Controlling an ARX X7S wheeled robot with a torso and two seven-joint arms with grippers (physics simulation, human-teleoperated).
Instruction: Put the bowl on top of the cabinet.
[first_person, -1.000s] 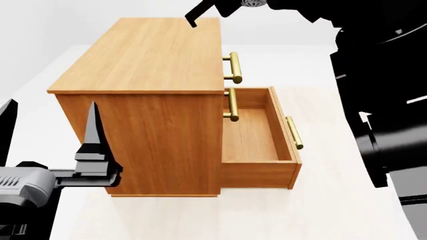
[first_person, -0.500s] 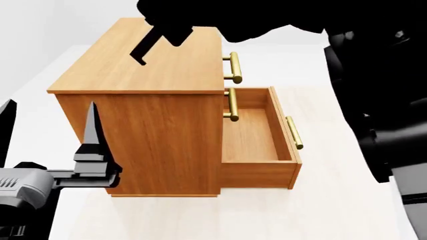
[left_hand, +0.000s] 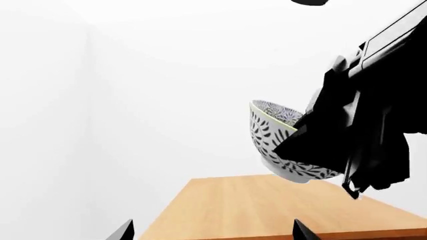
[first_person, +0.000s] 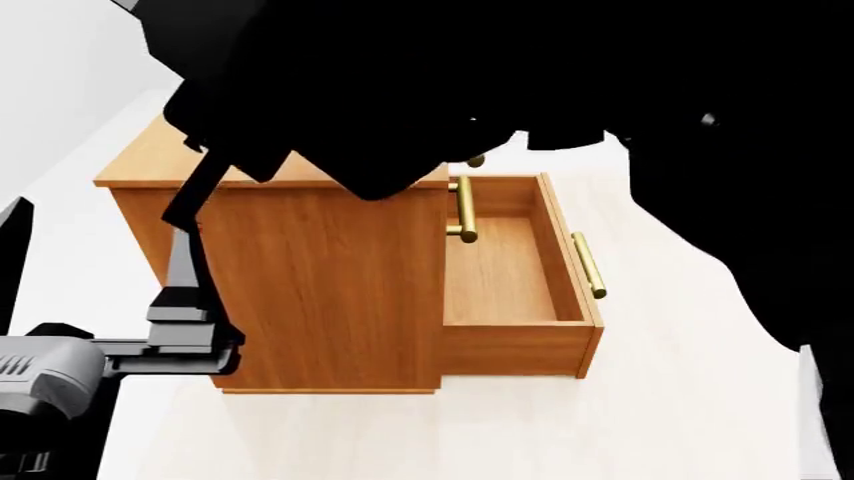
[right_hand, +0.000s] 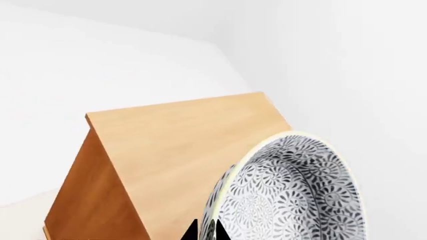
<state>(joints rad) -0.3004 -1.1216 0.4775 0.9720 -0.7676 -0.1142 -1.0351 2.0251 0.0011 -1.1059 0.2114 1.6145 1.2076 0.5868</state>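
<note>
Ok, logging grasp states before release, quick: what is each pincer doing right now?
Left pincer: open, holding nothing, beside the cabinet.
Right pincer: closed on the rim of the bowl, held above the cabinet top.

Bare simulated room, blank white walls (left_hand: 133, 75), wooden cabinet (first_person: 334, 290)

The flat top of the cabinet (left_hand: 267, 205) lay bare under the bowl (left_hand: 283, 145), which hung above it without touching, clamped in the right gripper (right_hand: 205, 231). To the cabinet's right, one drawer (first_person: 514, 270) stood pulled out and jutted over the bench (first_person: 667, 420), blocking that side. The left gripper (first_person: 94, 290) stood near the cabinet's left wall, fingers (first_person: 187, 260) apart, narrowing the passage there.
</note>
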